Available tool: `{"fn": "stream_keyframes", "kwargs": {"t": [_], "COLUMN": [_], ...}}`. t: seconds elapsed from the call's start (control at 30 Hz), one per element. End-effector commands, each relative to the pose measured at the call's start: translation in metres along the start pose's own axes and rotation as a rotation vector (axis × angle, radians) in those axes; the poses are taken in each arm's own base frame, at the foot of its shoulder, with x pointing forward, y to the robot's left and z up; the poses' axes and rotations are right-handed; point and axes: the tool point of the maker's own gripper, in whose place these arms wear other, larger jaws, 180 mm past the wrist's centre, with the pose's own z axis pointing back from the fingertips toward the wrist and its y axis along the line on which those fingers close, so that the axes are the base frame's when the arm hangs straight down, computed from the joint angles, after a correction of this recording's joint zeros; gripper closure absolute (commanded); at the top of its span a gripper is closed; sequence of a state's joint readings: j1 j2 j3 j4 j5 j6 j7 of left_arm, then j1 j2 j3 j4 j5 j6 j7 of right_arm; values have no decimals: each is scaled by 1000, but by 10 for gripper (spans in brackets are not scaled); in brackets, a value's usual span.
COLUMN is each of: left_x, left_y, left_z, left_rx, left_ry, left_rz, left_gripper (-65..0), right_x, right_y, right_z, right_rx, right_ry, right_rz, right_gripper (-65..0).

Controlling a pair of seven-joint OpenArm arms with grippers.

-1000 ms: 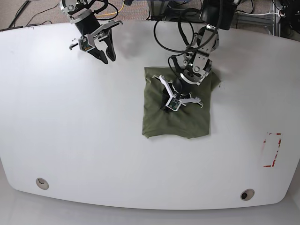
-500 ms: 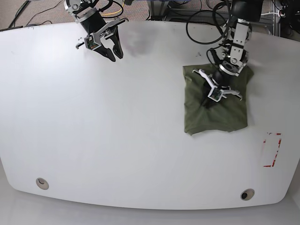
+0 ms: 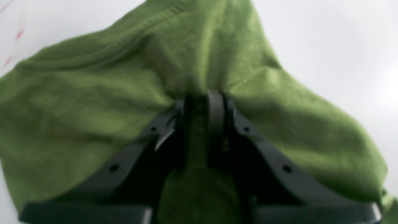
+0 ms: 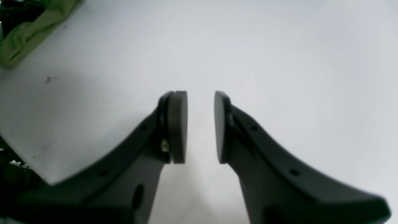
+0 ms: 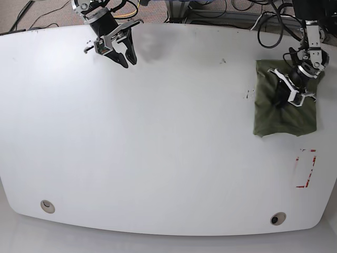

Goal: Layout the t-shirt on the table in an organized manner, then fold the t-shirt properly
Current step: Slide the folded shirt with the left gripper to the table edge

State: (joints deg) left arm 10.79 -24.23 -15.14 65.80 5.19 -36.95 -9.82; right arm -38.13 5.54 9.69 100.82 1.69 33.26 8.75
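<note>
The olive-green t-shirt (image 5: 284, 118) lies as a folded, roughly square bundle near the right edge of the white table (image 5: 158, 132). My left gripper (image 5: 280, 99) sits on its upper middle. In the left wrist view this gripper (image 3: 203, 102) is shut on a pinched ridge of the t-shirt (image 3: 93, 102), and the cloth bunches around the fingers. My right gripper (image 5: 128, 61) hovers over the far left of the table, far from the garment. In the right wrist view the right gripper (image 4: 200, 124) is open by a narrow gap and holds nothing; the t-shirt (image 4: 28, 31) shows in the upper left corner.
A small red-marked rectangle (image 5: 305, 168) lies on the table just in front of the shirt. Two round metal grommets (image 5: 47, 205) (image 5: 277, 218) sit near the front edge. Cables (image 5: 210, 10) and frame parts crowd the space beyond the far edge.
My left gripper has slid the folded t-shirt from the table's middle to its right side. The right arm has shifted only slightly at the far left.
</note>
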Motion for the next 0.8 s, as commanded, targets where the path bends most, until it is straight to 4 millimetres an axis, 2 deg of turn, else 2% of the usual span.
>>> {"fn": "stream_keyframes", "kwargs": {"t": [0.0, 0.17, 0.37, 0.77], "left_x": [-83, -76, -89, -99], "left_y": [19, 50, 80, 113], "left_z": [30, 38, 59, 85], "left_rx": [16, 30, 57, 96], "left_ry": [365, 382, 452, 525], "left_rz": [-65, -96, -110, -130], "left_gripper": [-76, -76, -76, -76], "right_x": [12, 13, 13, 13], "right_y": [0, 0, 0, 0], "right_z": [2, 2, 2, 2], "right_rx": [5, 5, 5, 6], "right_ry": [-44, -45, -45, -47], "right_rz": [2, 3, 3, 5], "right_gripper": [-141, -141, -141, -140]}}
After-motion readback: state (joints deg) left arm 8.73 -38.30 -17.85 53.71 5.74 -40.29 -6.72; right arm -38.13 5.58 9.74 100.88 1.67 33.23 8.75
